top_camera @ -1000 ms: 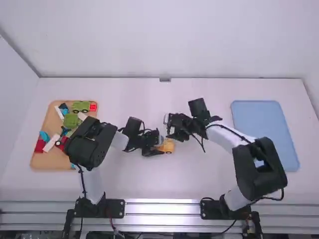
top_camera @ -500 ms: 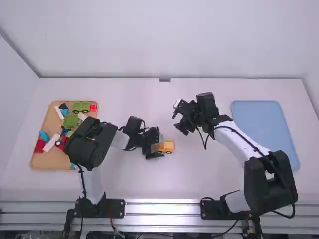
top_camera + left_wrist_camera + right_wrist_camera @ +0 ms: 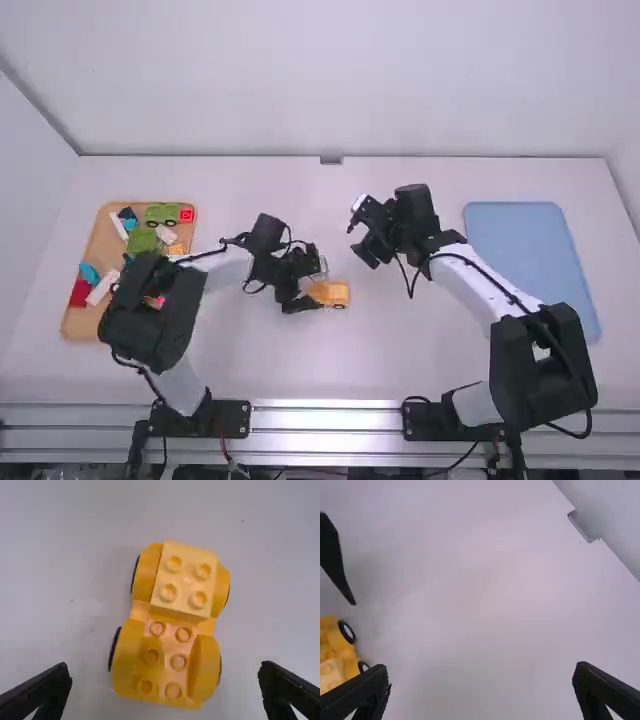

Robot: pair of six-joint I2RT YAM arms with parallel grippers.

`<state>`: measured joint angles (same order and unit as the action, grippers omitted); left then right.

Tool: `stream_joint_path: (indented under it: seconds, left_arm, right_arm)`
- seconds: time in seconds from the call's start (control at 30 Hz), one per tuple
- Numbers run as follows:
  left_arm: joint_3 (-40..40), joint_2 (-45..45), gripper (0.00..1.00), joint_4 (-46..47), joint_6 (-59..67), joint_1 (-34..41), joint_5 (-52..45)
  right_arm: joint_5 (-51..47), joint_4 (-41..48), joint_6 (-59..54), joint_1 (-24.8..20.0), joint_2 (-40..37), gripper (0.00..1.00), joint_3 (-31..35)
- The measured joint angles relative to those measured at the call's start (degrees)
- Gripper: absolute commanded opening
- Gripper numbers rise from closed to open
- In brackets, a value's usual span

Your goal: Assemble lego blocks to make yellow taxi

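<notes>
The yellow car sits on its wheels on the white counter. A paler yellow block is seated on the higher end of the car, with four studs facing up; six studs are bare at its lower end.

The left gripper is at the car, its fingers wide apart, one to either side of it and clear of its flanks; it has hold of nothing. The right gripper is near the car, to its right and a little beyond it, also spread wide and empty between the fingers.

Well to the left of the car is the wooden tray, carrying a green car, a green block, an orange block, a red block, a white block and other loose pieces. Well to the right of the yellow car lies the blue tray.
</notes>
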<state>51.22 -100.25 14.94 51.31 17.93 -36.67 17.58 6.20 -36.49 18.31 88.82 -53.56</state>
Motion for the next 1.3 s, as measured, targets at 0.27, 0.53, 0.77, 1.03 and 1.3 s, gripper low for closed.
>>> stream_joint_path:
  seconds: [0.27, 0.53, 0.77, 1.03, 1.3]
  left_arm:
    - [6.40, 11.15, 0.99, 14.32, 0.02, -4.92, 2.54]
    - [6.80, 18.99, 0.99, 7.45, -15.30, -13.35, 16.39]
    - [6.80, 20.24, 0.99, 1.53, -46.05, -21.53, 41.31]
    - [6.80, 20.24, 0.99, 2.21, -58.01, -29.05, 48.78]
    - [16.90, 14.67, 0.99, 18.78, -59.98, -34.40, 48.94]
  right_arm:
    - [0.07, -2.43, 0.11, -0.15, -0.02, 0.98, 0.00]
    - [0.04, -6.54, 0.09, 1.11, -0.02, 0.98, 0.00]
    - [0.07, -9.07, 0.04, 4.31, 0.00, 0.98, 0.00]
    - [0.02, -11.34, 0.09, 5.31, 0.00, 0.98, 0.00]
    - [0.07, -13.29, 2.23, 5.31, 0.00, 0.98, 0.00]
